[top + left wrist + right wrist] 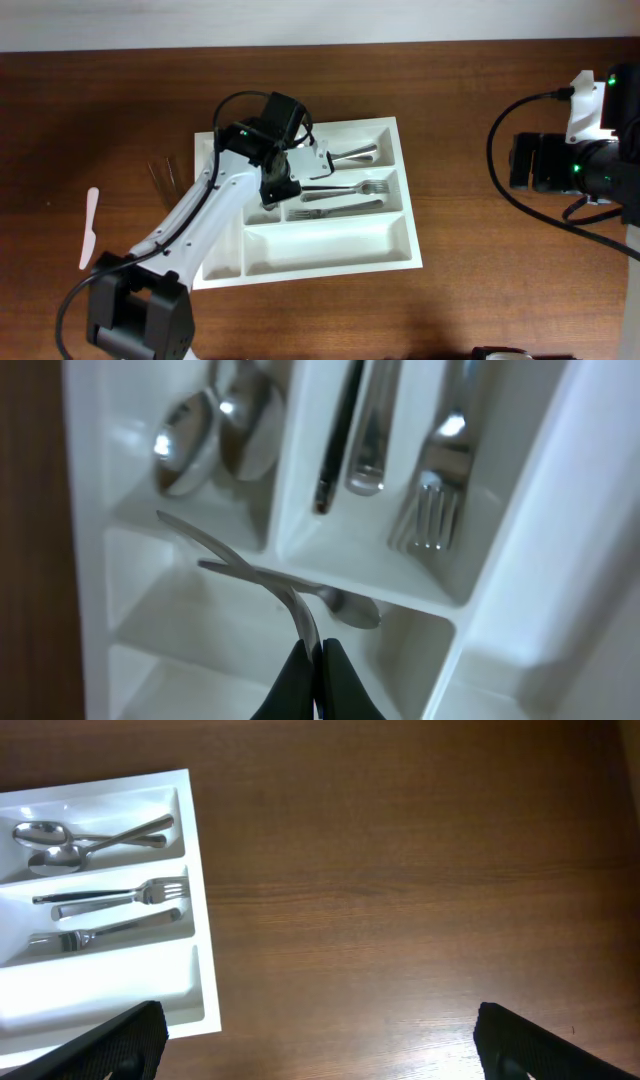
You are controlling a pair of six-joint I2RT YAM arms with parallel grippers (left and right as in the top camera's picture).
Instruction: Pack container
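**Overhead view.** The container point(330, 245) lies at table centre, slightly turned. The left arm reaches over its left end, and the left gripper point(276, 190) hangs above the short compartments there. Spoons point(355, 153) lie in the far slot, a fork point(345, 188) in the next, and a second fork beside it. The long near compartment is bare. A white plastic utensil point(90, 230) and some thin dark pieces point(160, 175) lie on the table left of the container. The right gripper point(520, 160) sits at the right edge, well apart.

**Left wrist view.** The left gripper point(315, 660) has its fingers pressed together on the handle of a metal utensil point(250, 565), which curves out over a short compartment. A small-bowled spoon point(350, 608) crosses just beneath it; whether this spoon is held or resting cannot be told.

To complete the placement:
- Align the handle with the length of the slot.
- Lower the utensil until it sits below the divider wall point(290, 480).
- Part the fingers only once the utensil is supported.
- Withdraw straight up so that nothing is dragged out.

**Right wrist view.** The right gripper point(318, 1030) has its fingers wide apart and holds nothing. It is over bare table to the right of the container point(100, 985), and is best left idle there.
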